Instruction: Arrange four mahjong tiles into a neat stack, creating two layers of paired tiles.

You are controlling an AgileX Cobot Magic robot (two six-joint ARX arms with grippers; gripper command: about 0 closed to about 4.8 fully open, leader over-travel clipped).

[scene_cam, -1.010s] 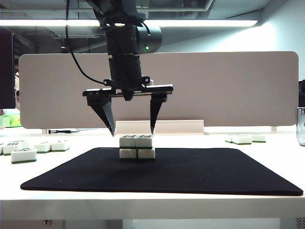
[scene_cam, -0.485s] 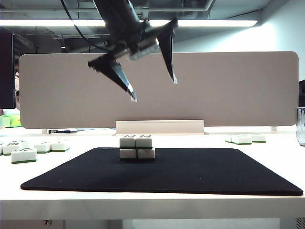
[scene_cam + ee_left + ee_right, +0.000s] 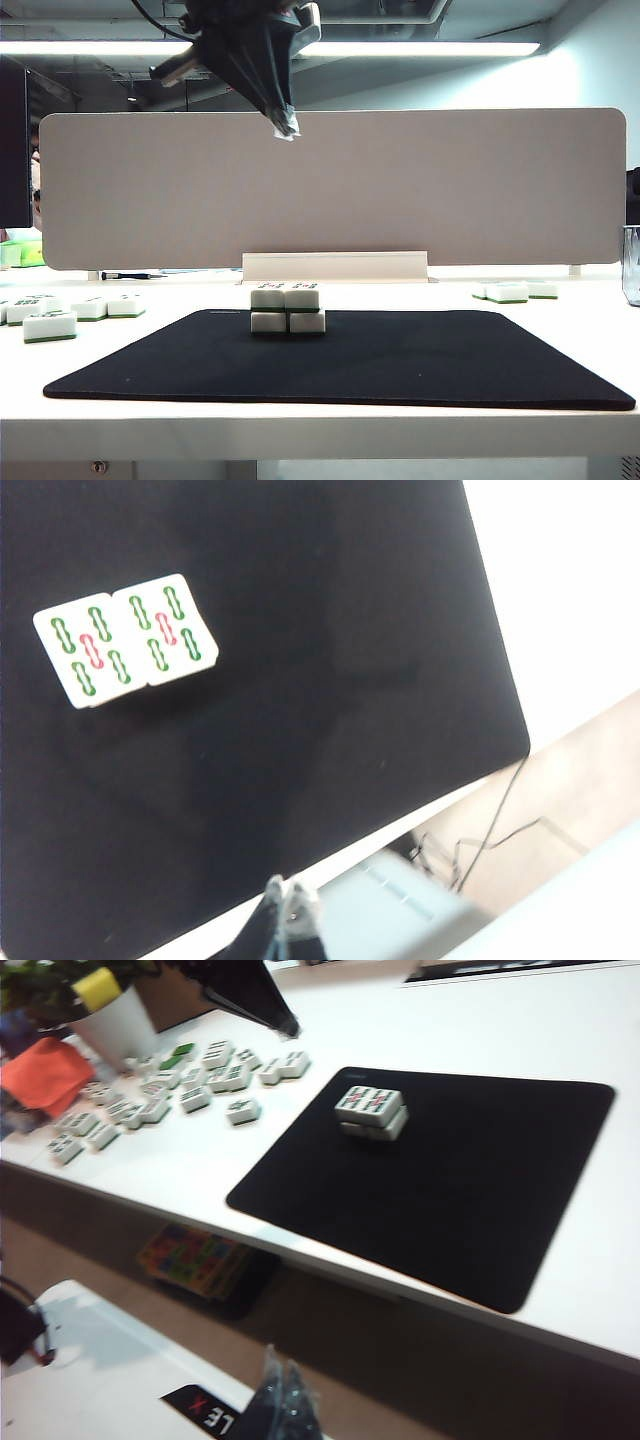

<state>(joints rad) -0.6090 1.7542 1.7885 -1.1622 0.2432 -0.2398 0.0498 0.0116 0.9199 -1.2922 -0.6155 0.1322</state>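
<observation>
In the exterior view, the stack (image 3: pixel 287 309) of four glossy white rectangular mahjong tiles with thin green backs stands on the flat black rectangular mat (image 3: pixel 420 360), toward the mat's far edge and left of its middle. It is two tiles wide and two high, the pairs side by side across the view, so the stack's long axis runs left to right; printed faces point up. The mat lies on the white table (image 3: pixel 330 435). High above, near the top edge, the left pincer (image 3: pixel 284 126) hangs with its dark fingers pressed together, holding nothing, well clear of the stack. Loose white-and-green spare tiles (image 3: pixel 50 325) lie on the table left of the mat, about five visible, and two or three more at the right. A pale rounded partition board (image 3: pixel 450 185) stands behind.

In the left wrist view, the camera looks down on the stack's top pair (image 3: pixel 125 638): two tiles touching along their long sides, each printed with four green marks and one red. The left pincer's joined tips (image 3: pixel 285 905) show beyond the mat's edge, empty.

In the right wrist view, the stack (image 3: pixel 371 1112) sits on the mat, both layers visible, slightly blurred. The right pincer (image 3: pixel 280 1385) shows dark tips together, empty, off the table's near edge. Many spare tiles (image 3: pixel 160 1100) are scattered beside a white cup (image 3: pixel 118 1028) and an orange cloth (image 3: pixel 40 1072); too blurred to count.
</observation>
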